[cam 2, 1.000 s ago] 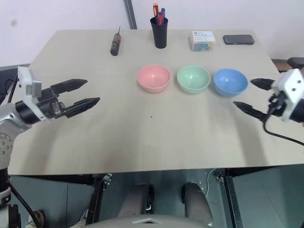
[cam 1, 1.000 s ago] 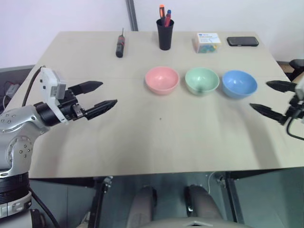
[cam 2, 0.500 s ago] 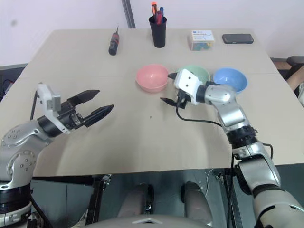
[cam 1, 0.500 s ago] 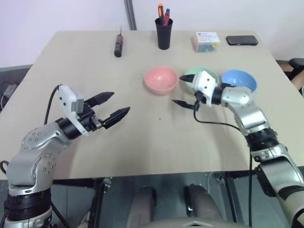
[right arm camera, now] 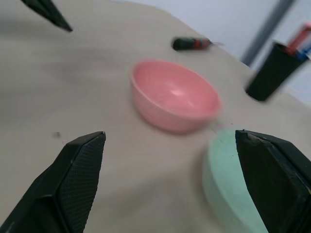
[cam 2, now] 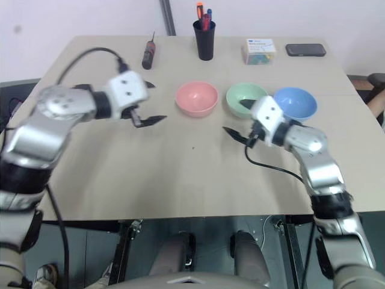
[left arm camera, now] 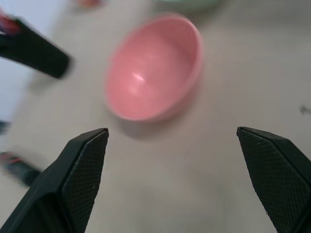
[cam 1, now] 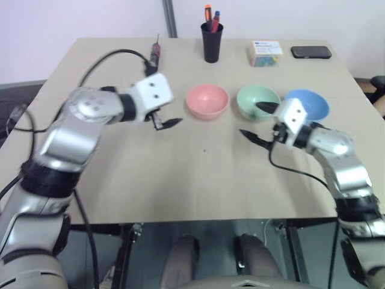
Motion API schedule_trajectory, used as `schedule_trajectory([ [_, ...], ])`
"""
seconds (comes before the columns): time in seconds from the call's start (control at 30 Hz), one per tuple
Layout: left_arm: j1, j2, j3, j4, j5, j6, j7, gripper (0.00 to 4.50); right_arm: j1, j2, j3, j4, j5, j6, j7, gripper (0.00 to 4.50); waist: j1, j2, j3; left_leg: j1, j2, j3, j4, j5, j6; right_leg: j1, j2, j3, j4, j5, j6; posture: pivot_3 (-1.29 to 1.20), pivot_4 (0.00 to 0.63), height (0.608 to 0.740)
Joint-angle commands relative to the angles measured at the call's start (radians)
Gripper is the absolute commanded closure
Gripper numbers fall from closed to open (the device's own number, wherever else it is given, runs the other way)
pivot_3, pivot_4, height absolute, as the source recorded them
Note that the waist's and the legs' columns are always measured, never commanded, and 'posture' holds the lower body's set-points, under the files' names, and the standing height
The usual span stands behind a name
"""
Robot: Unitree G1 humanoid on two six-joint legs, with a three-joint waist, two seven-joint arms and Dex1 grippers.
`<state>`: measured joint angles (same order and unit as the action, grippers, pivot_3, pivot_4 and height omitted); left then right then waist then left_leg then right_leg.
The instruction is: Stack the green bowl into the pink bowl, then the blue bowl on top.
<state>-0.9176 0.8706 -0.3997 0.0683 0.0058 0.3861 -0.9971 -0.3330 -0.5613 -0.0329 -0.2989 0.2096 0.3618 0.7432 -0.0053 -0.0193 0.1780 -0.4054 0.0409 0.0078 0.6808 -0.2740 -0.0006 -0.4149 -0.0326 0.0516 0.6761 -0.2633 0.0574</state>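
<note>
Three bowls stand in a row on the table (cam 1: 180, 174): the pink bowl (cam 1: 207, 101) on the left, the green bowl (cam 1: 255, 98) in the middle, the blue bowl (cam 1: 313, 102) on the right. My left gripper (cam 2: 150, 103) hovers open just left of the pink bowl and points at it; the pink bowl (left arm camera: 150, 68) lies ahead between its fingers. My right gripper (cam 1: 257, 121) is open at the green bowl's near side, one finger over its rim, the other above the table in front. Its wrist covers part of the blue bowl. Both grippers are empty.
Along the table's far edge are a screwdriver (cam 1: 154, 55), a black pen cup (cam 1: 210, 42), a small box of coloured clips (cam 1: 264, 53) and a dark phone (cam 1: 310, 52). The near half of the table is bare.
My left gripper swung forward and right from the table's left side to beside the pink bowl, rolling its wrist. My right gripper came in from the right edge to the green bowl.
</note>
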Motion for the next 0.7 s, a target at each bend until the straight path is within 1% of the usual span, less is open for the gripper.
schedule_trajectory([
  [0.03,-0.135,-0.08,-0.072,0.203,0.111,-0.158,-0.063,0.0,0.141,-0.052,-0.151,-0.249,0.077,0.143,-0.045,0.03,0.0,0.0,0.0,-0.002,0.0,-0.001,0.001,0.0,0.0,-0.001,0.0,0.0,0.0,0.0,0.0,0.0,0.15,0.74],
  [0.1,-0.209,-0.151,-0.1,0.329,0.155,-0.24,-0.073,0.0,0.23,-0.077,-0.216,-0.348,0.114,0.205,-0.054,0.03,-0.002,0.0,0.0,-0.007,0.0,-0.002,0.005,0.0,0.0,-0.004,0.0,-0.002,0.0,0.0,0.0,0.0,0.15,0.74],
  [0.2,-0.285,-0.218,-0.119,0.468,0.199,-0.332,-0.099,0.0,0.298,-0.087,-0.274,-0.437,0.168,0.267,-0.074,0.03,-0.009,-0.001,0.0,-0.009,-0.001,-0.004,0.006,0.0,0.0,-0.004,-0.001,-0.004,0.0,0.0,0.0,0.0,0.15,0.74],
  [0.33,-0.349,-0.279,-0.146,0.612,0.262,-0.436,-0.128,0.0,0.326,-0.083,-0.303,-0.488,0.209,0.295,-0.103,0.03,-0.013,0.0,0.0,-0.008,-0.001,-0.005,0.006,0.0,0.0,-0.004,0.0,-0.004,0.001,0.0,0.0,0.0,0.15,0.74],
  [0.47,-0.382,-0.322,-0.161,0.716,0.311,-0.495,-0.138,0.0,0.321,-0.076,-0.293,-0.505,0.227,0.295,-0.134,0.03,-0.008,0.0,0.0,-0.008,-0.001,-0.006,0.007,0.0,0.0,-0.004,0.0,-0.005,0.001,0.0,0.001,0.0,0.15,0.74],
  [0.53,-0.383,-0.332,-0.167,0.745,0.336,-0.523,-0.147,0.51,0.316,-0.079,-0.285,-0.507,0.233,0.293,-0.145,0.0,-0.007,-0.001,0.0,-0.009,-0.001,-0.006,0.007,0.0,0.0,-0.004,0.0,-0.005,0.001,0.0,0.001,0.0,0.15,0.74],
  [0.57,-0.384,-0.339,-0.165,0.759,0.343,-0.534,-0.152,0.9,0.313,-0.082,-0.283,-0.506,0.235,0.291,-0.148,0.0,-0.007,-0.001,0.0,-0.009,-0.001,-0.007,0.007,0.0,0.0,-0.004,0.0,-0.005,0.001,0.0,0.001,0.0,0.15,0.74],
  [0.6,-0.385,-0.346,-0.162,0.771,0.349,-0.544,-0.155,1.47,0.312,-0.085,-0.281,-0.504,0.236,0.287,-0.151,0.0,-0.007,-0.001,0.0,-0.01,-0.001,-0.007,0.007,0.0,0.0,-0.004,0.0,-0.006,0.001,0.0,0.001,0.0,0.15,0.74],
  [0.63,-0.386,-0.355,-0.157,0.784,0.351,-0.552,-0.156,1.92,0.311,-0.087,-0.277,-0.502,0.236,0.283,-0.154,0.0,-0.007,-0.001,0.0,-0.01,-0.001,-0.007,0.007,0.0,0.0,-0.004,0.0,-0.006,0.001,0.0,0.001,0.0,0.15,0.74],
  [0.7,-0.388,-0.371,-0.153,0.802,0.362,-0.566,-0.148,2.65,0.311,-0.089,-0.273,-0.498,0.234,0.277,-0.157,0.0,-0.006,-0.001,0.0,-0.01,-0.001,-0.007,0.007,0.0,0.0,-0.004,-0.001,-0.006,0.001,0.0,0.001,0.0,0.15,0.74],
])
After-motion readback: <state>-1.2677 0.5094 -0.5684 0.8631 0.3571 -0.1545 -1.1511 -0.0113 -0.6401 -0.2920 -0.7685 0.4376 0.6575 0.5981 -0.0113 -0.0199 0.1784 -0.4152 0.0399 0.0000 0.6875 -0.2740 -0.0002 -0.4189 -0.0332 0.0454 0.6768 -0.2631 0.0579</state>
